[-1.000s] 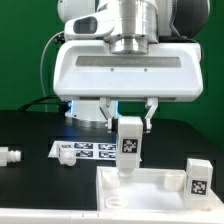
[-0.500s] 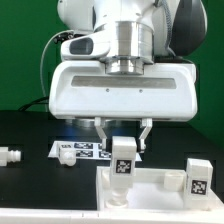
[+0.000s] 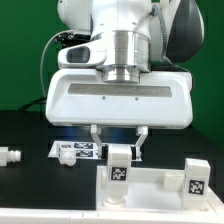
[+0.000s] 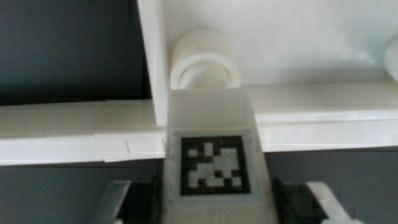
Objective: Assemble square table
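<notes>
The white square tabletop lies at the front of the table, and it shows as a pale panel in the wrist view. My gripper is shut on a short white leg with a black-and-white tag. It holds the leg upright, and the leg's lower end is at the tabletop's corner on the exterior view's left. In the wrist view the leg stands between my fingers, with a rounded socket beyond it. A second tagged leg stands on the corner at the exterior view's right.
The marker board lies on the black table behind the tabletop. A small white peg-like part lies at the exterior view's far left. A green wall stands behind the arm.
My gripper has come straight down with the leg in it and shifted slightly to the exterior view's left. The leg's lower end has reached the tabletop's corner.
</notes>
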You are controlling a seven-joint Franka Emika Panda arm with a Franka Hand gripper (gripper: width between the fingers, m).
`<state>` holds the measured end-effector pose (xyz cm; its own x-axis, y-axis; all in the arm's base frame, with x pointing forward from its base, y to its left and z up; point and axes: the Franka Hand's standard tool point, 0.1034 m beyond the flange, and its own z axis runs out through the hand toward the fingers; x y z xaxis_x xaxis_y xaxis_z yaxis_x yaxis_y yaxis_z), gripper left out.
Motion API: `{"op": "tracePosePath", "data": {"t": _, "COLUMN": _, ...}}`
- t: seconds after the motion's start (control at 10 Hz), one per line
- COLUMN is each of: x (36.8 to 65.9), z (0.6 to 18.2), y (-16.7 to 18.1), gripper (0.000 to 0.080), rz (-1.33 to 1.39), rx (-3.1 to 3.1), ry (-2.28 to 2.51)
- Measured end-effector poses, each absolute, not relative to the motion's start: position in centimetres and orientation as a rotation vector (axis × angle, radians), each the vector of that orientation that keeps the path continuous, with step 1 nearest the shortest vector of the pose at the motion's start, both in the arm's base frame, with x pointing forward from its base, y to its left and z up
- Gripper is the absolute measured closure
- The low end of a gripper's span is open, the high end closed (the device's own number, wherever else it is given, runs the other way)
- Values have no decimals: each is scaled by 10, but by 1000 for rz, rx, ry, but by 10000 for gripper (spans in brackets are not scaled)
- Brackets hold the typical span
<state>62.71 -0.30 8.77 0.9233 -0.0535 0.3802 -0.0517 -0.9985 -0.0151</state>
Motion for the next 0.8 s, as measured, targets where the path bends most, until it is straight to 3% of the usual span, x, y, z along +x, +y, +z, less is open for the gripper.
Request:
{"op": "tracePosePath", "data": {"t": 0.6, "x": 626, "z": 84, "y": -5, "gripper": 515, "rz": -711, "rx": -3079, "ry": 80}}
{"op": "tracePosePath", "data": {"t": 0.7, "x": 626, "z": 84, "y": -4, "gripper": 444, "rz": -705, "rx": -3079, "ry": 81}}
{"op": "tracePosePath", "data": {"t": 0.8, "x": 625, "z": 82, "y": -2, "gripper": 277, "rz": -653, "rx": -3080, "ry": 80}}
